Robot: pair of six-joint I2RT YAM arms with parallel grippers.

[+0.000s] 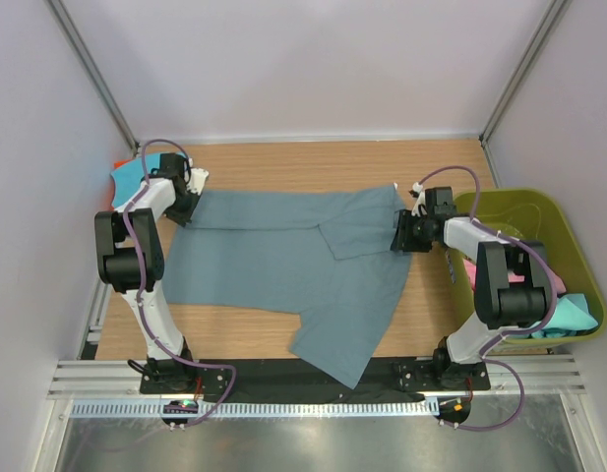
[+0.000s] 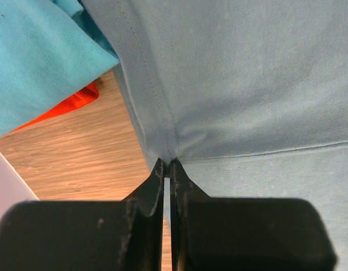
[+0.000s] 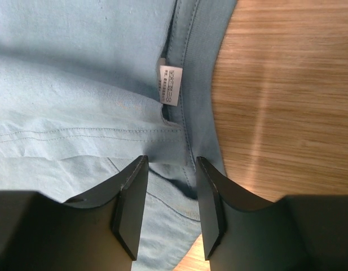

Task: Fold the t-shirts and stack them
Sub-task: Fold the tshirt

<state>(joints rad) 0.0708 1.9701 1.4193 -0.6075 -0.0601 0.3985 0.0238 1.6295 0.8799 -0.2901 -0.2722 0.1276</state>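
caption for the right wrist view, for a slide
Right gripper open over the edge of the blue-grey t-shirt, its white label just ahead, wooden table alongside.

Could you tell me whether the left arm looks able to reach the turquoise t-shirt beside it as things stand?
Probably yes: the turquoise t-shirt lies right beside the left gripper, nothing between. But its jaws are shut on the blue-grey t-shirt, so it would have to let go first.

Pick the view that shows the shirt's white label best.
Right wrist view: the label is close, its print visible. The top view is too far to show it; the left wrist view shows only shirt cloth.
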